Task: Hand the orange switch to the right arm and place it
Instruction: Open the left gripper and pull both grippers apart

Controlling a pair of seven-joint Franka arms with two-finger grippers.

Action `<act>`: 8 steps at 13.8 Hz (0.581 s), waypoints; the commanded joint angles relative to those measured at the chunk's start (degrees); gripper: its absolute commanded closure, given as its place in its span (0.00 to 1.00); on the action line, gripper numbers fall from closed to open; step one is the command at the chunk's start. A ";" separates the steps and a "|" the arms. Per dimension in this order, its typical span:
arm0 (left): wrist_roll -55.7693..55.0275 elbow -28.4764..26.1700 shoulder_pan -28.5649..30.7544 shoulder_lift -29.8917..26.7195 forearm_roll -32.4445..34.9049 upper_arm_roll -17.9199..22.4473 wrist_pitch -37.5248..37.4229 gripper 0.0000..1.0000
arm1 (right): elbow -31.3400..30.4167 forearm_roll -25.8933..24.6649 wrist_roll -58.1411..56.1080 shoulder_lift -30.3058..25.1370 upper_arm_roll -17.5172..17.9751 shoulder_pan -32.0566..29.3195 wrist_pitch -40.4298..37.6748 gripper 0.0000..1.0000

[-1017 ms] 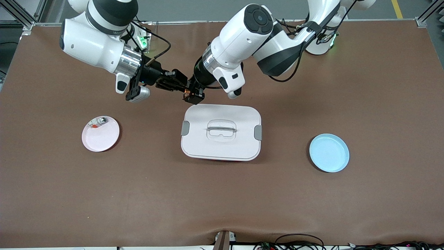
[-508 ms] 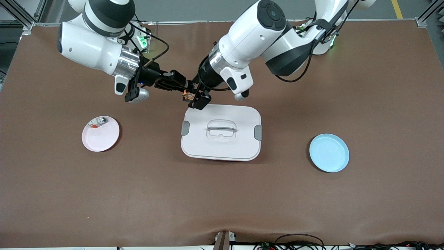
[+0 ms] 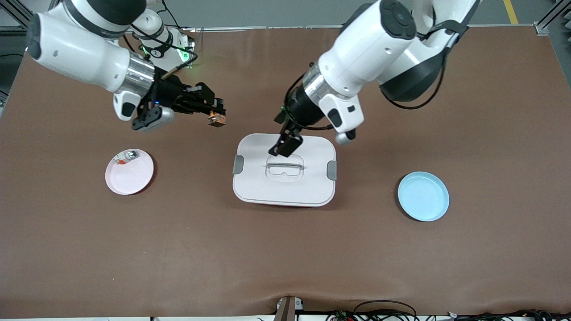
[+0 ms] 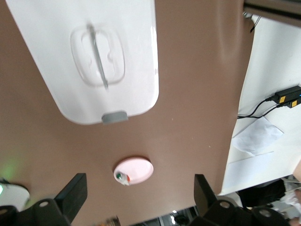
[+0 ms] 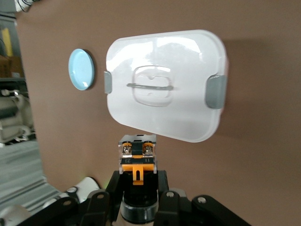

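The orange switch (image 3: 217, 118), a small black block with an orange middle, sits between the fingers of my right gripper (image 3: 215, 115), which is shut on it above the bare table between the pink plate (image 3: 129, 171) and the white box (image 3: 284, 169). In the right wrist view the orange switch (image 5: 138, 160) stands up from the right gripper (image 5: 138, 183). My left gripper (image 3: 285, 146) hangs open and empty over the box lid. In the left wrist view its dark fingers (image 4: 73, 195) stand wide apart with nothing between them.
The white lidded box (image 5: 164, 94) with grey latches stands mid-table. The pink plate (image 4: 134, 170) holds small silver-and-red bits (image 3: 125, 157) toward the right arm's end. A blue plate (image 3: 423, 196) lies toward the left arm's end. Cables run along the table's front edge.
The left gripper opened, let go of the switch and drew back over the box lid. The right gripper carried the switch toward the right arm's end.
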 commanded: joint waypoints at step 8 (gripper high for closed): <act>44.19 -1.56 10.89 -8.25 14.48 0.44 -27.95 0.00 | 3.74 -31.29 -37.23 0.26 0.54 -4.10 -6.83 1.00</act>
